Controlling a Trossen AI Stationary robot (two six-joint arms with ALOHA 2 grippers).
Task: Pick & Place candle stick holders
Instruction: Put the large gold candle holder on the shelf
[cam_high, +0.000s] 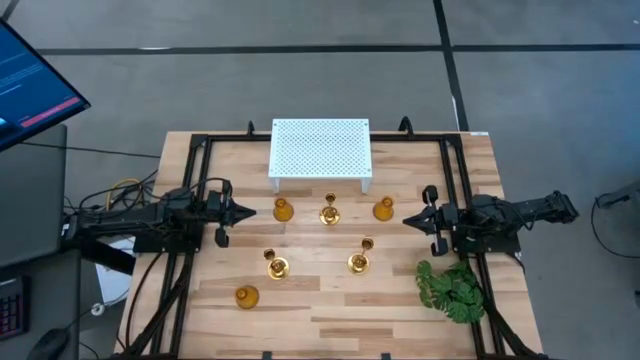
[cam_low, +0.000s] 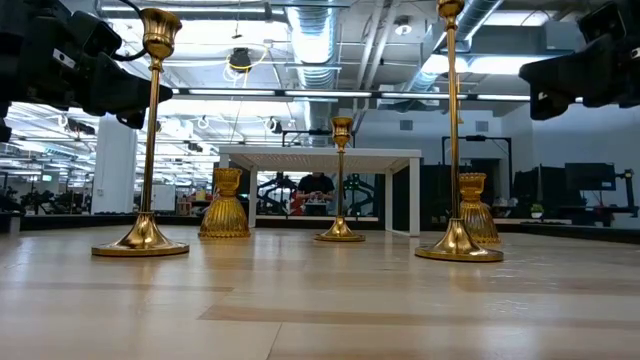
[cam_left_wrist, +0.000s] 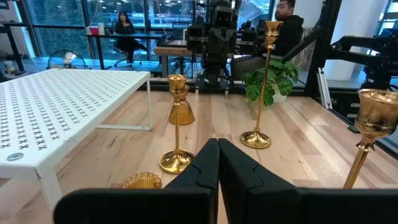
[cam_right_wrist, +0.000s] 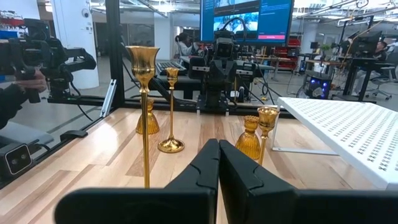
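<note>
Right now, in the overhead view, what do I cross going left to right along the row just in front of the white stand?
Left end effector → squat holder → slim brass stick → second squat holder → right end effector.

no readable text, monitor screens (cam_right_wrist: 245, 18) too blurred to read

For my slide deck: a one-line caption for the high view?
Six candle stick holders before a white perforated stand, both shut grippers flanking them.

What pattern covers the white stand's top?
Rows of small perforations across the white stand, clearest in the left wrist view.
</note>
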